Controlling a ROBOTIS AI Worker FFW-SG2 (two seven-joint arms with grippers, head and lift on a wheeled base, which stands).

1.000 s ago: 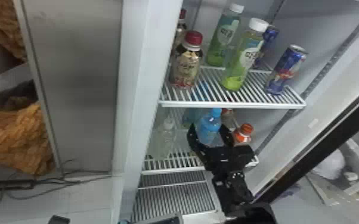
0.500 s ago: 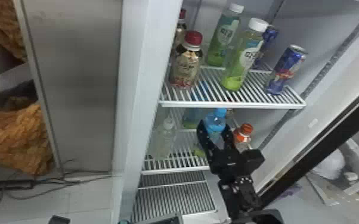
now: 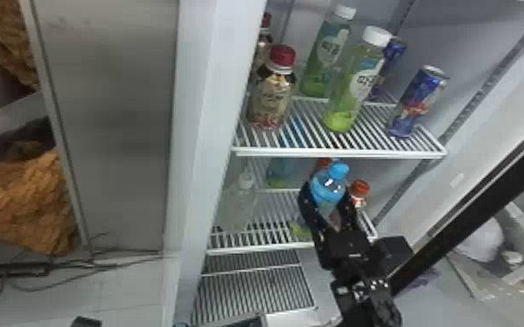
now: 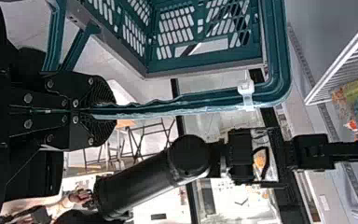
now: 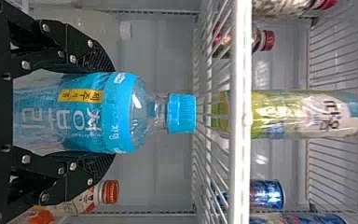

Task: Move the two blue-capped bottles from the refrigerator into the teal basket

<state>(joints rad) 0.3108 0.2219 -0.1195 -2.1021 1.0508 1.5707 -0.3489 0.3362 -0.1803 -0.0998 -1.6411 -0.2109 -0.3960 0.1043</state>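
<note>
You have the refrigerator standing open, the largest item under review, its interior to the right of the outer side panel. The teal basket is outside the shelving and near it, its handle secured by your left gripper. You have that gripper's fingers pressed together on the handle.

Your upper shelf spans above the lower shelf. Your right gripper is at the right part of the lower level, pinching the blue-capped bottle around its body, one finger on each side. The cap is free of the fingers, at the near side of the upper shelf's front edge.

Farther back and to the left on that level, you have a bluish bottle, partly screened by the upper shelf; its cap cannot be verified.

On the upper shelf, you find two white-capped green bottles, one near and one farther back, with a red-capped bottle to their left. At the lower level, a clear bottle stands at left, and an orange-capped bottle is just right of your right gripper. Smallest, a blue can stands upright at the upper shelf's right.
</note>
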